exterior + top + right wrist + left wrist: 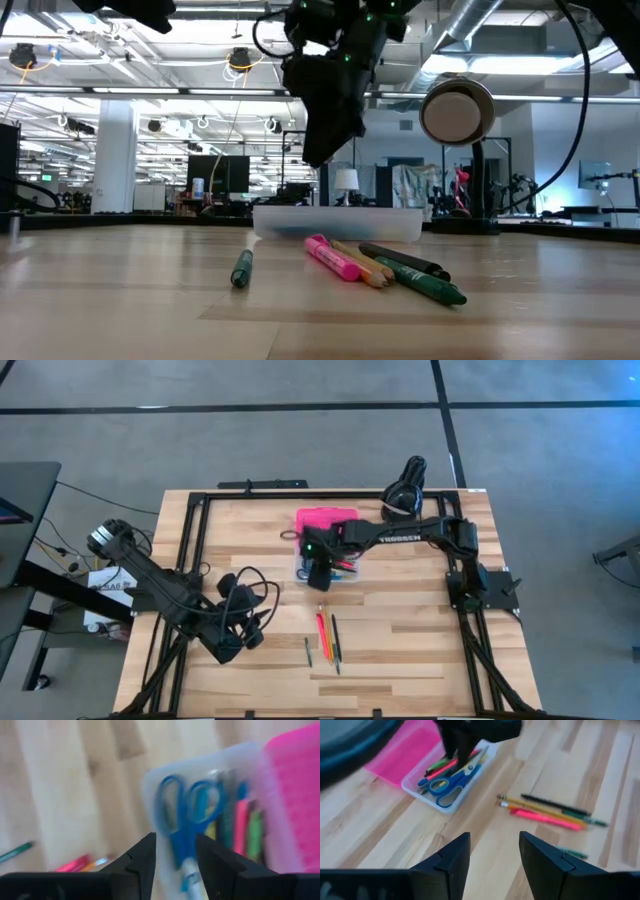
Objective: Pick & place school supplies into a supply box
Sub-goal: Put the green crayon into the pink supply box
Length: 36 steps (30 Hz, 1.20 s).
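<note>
right gripper [319,575] hangs over the near end of the supply box [327,547], clear of the contents. fingers stand apart with a gap between them, nothing held. straight under it in the clear base: blue-handled scissors [186,815], with green, pink and yellow pens [242,827] packed just beside them. pink lid [295,795] lies on the far side of the pens from the gripper, flipped open next to the base.

low view: right gripper [325,135] sits above the box rim [340,222], not touching it.

still on the table, toward the front edge from the right gripper: a tight bunch of loose supplies [329,636], i.e. pink marker [333,257], orange pencil [362,264], black pen [405,260], green marker [425,282], all touching or nearly so. one short green marker [241,268] lies alone, just to the side of the bunch.

left gripper [243,643] is moving, raised near the front left of the table, well apart from the box, fingers [451,862] open, empty. loose bunch lies ahead of it, box further off.

black round device [405,490] stands beyond the box at the back edge.
</note>
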Tool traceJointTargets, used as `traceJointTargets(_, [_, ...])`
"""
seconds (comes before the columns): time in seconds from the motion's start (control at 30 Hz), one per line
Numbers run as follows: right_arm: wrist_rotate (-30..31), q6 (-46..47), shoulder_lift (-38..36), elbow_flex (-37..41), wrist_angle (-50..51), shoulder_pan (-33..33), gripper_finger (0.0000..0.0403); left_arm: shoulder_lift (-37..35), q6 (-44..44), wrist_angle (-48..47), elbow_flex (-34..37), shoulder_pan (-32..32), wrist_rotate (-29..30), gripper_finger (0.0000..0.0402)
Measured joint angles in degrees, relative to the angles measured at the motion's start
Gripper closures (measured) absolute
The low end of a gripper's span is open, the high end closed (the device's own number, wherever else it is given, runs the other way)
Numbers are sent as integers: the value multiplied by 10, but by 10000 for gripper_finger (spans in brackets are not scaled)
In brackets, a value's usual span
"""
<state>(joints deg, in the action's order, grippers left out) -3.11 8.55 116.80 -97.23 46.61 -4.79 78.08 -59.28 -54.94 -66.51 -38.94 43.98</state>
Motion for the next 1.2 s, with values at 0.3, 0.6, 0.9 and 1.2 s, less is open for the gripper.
traceJointTargets(0.3, [49,102,-2,0,46,89,282,45,75,21,0,0,-56,237])
traceJointTargets(0.6, [115,220,-27,-1,75,171,285,80,289,118,1,5,-138,237])
traceJointTargets(0.9, [216,390,-72,0,189,259,285,143,474,173,2,61,-282,237])
traceJointTargets(1.2, [291,531,-106,0,284,352,285,207,629,267,1,118,-356,237])
